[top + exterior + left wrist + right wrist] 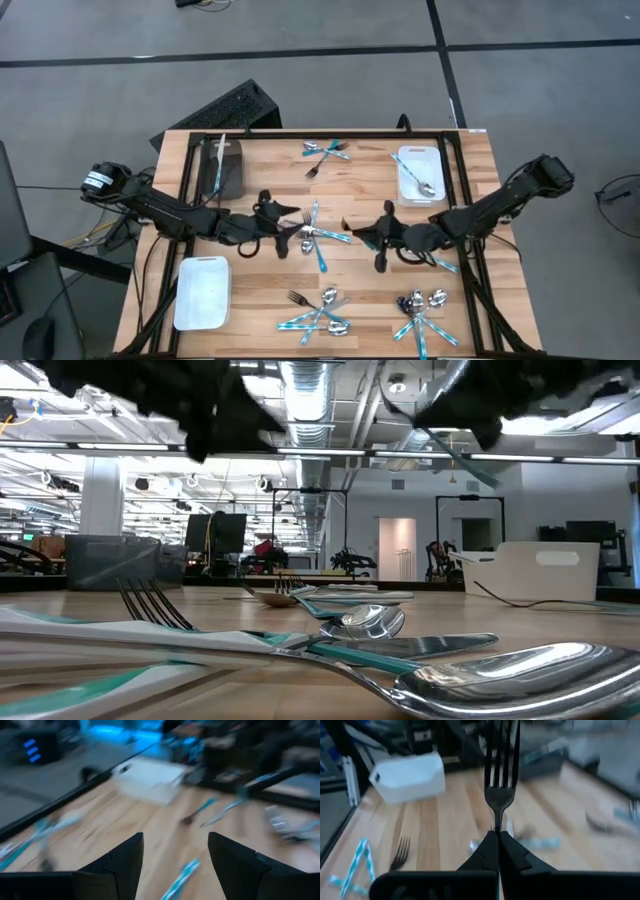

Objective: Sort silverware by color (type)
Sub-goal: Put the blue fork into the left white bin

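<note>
Silverware fork stands pinched in the right tool; the left tool hangs spread over the table. No writing is readable.

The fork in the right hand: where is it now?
The fork is clamped in the shut right hand, mid-table in the high view, between the central silverware pile and the right-side white bin.

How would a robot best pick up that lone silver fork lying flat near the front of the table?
Grip the fork across its narrow handle, coming straight down from above. It lies flat on the wood, tines pointing away from the nearby pile, so the handle end is crowded; mid-handle looks safest.
</note>
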